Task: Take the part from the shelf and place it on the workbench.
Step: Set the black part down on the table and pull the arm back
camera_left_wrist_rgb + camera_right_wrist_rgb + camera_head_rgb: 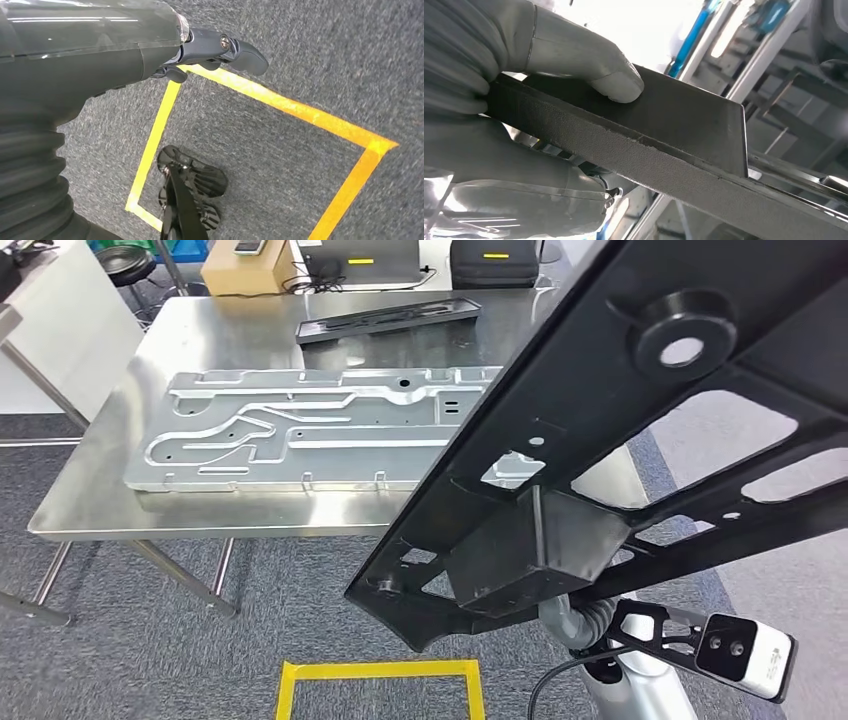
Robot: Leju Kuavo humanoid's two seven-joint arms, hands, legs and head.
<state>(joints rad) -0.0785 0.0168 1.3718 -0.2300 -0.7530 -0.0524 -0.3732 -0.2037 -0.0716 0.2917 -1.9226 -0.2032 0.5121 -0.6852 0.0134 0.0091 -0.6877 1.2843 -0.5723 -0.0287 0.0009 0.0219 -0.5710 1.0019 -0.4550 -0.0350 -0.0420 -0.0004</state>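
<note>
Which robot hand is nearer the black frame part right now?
Right. The right robot hand grips the black frame part, thumb pressed on its flat face. The left robot hand hangs low over the carpet by the yellow tape square.

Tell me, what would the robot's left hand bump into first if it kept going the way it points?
Probably the grey carpet: the left hand points down past the yellow tape, depth unclear.

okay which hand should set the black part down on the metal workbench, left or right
Right. The right hand already grips the black part, thumb pressed on it, close to the workbench. The left hand hangs over the carpet, holding nothing.
</note>
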